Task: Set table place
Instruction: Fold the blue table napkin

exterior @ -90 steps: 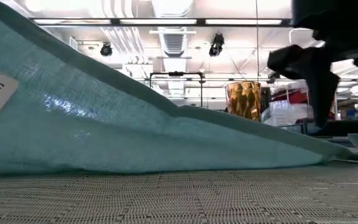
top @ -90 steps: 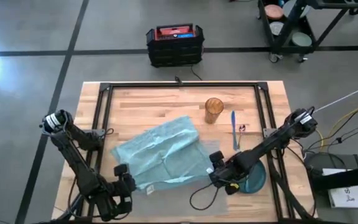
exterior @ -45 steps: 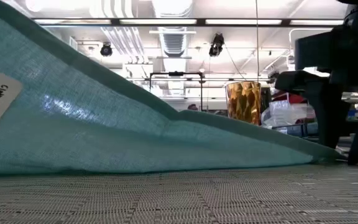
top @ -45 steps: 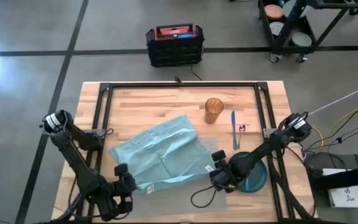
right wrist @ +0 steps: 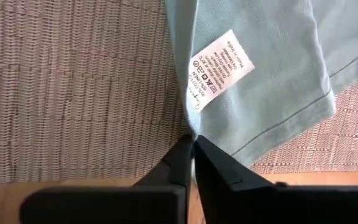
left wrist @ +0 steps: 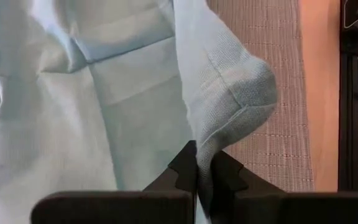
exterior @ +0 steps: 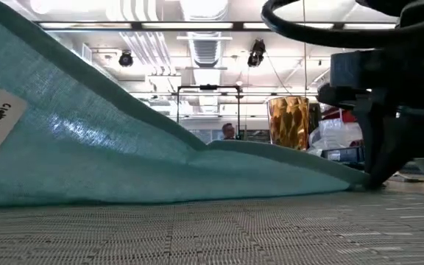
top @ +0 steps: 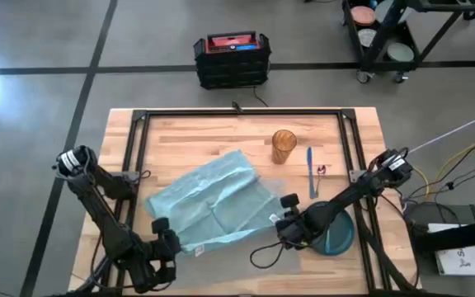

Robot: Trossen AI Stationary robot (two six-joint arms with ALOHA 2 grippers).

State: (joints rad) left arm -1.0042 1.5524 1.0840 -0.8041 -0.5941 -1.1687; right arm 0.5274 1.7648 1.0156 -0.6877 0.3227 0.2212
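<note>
Each gripper was closed on a near corner of the teal napkin (top: 213, 202), which lay across the grey placemat (right wrist: 73, 87) with its long axis running 8-to-2 o'clock: the left gripper (top: 165, 235) pinched the 8 o'clock corner, the right gripper (top: 284, 223) the 4 o'clock corner.

Desk (top: 188, 136): rectangular top of light wooden planks carrying a black metal rail frame. Placemat (right wrist: 73, 87): flat grey woven rectangle lying on the desk's near half, largely hidden from above; its weave fills the low view's foreground.
</note>
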